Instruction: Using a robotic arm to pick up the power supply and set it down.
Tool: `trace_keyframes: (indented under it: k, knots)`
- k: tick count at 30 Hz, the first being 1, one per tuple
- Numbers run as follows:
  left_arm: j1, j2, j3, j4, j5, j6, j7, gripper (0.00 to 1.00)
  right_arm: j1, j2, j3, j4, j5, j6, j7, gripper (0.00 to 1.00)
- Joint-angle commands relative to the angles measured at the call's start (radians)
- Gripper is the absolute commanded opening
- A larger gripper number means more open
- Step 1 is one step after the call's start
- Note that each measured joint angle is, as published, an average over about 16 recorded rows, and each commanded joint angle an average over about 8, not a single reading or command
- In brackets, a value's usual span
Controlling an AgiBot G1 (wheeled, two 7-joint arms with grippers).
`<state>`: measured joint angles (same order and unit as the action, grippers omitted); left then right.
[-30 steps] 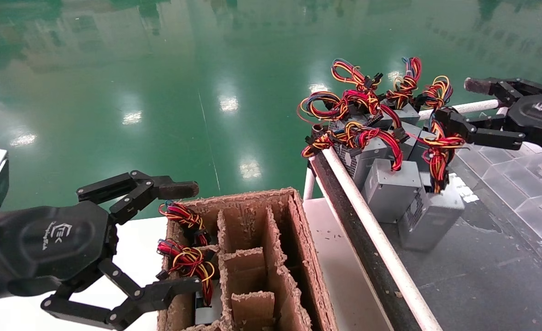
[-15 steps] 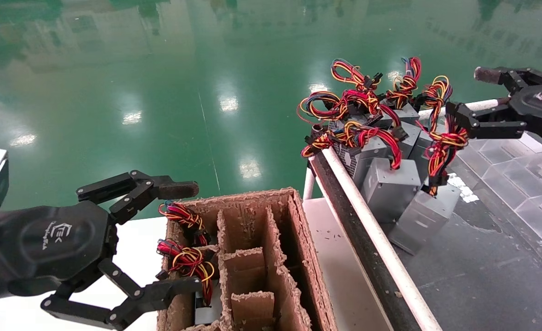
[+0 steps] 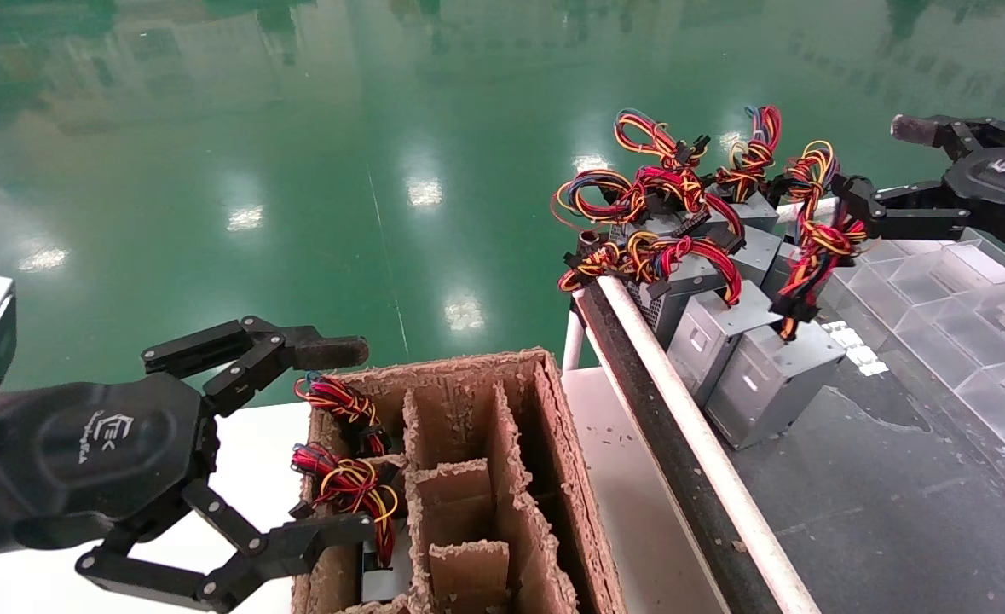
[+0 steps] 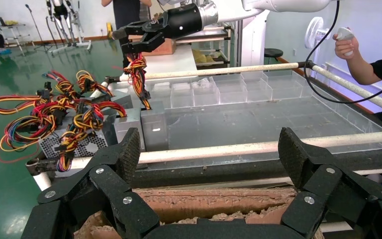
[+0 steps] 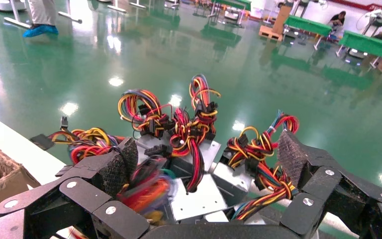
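Several grey power supplies with coloured wire loops stand clustered behind the white rail. The nearest power supply (image 3: 771,384) leans tilted on the dark surface. Its wire bundle (image 3: 817,243) is stretched up and hooked over the lower finger (image 3: 860,205) of my right gripper (image 3: 877,162). That gripper is open, high at the far right. In the right wrist view the bundle (image 5: 146,191) is a blur beside one finger of the right gripper (image 5: 206,159). My left gripper (image 3: 344,439) hangs open over the cardboard box's left side, holding nothing. The left wrist view shows the same left gripper (image 4: 210,154) and the supply (image 4: 154,129).
A divided cardboard box (image 3: 468,426) stands below, with wired supplies (image 3: 349,486) in its left compartments. A white rail (image 3: 690,426) separates it from the dark surface. Clear plastic trays (image 3: 962,290) lie at the right. A person's hand (image 4: 345,42) is behind.
My right gripper has drawn back to the right, pulling the wire bundle with it. The power supply has tipped from upright to leaning and slid slightly left. The left arm has not moved.
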<state>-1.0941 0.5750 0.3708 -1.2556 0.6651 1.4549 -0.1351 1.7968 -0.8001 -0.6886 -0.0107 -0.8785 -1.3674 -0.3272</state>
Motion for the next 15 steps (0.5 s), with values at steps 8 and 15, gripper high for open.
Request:
trace_keyframes:
  k: [8,15]
  knots:
    - [0.000,0.000,0.000,0.000,0.000,0.000,0.000,1.00,-0.010,-0.012,-0.016,-0.014,-0.023,0.000,0.058,1.00]
    - [0.000,0.000,0.000,0.000,0.000,0.000,0.000,1.00,-0.013,-0.008,-0.015,-0.019,-0.023,-0.039,0.124,1.00]
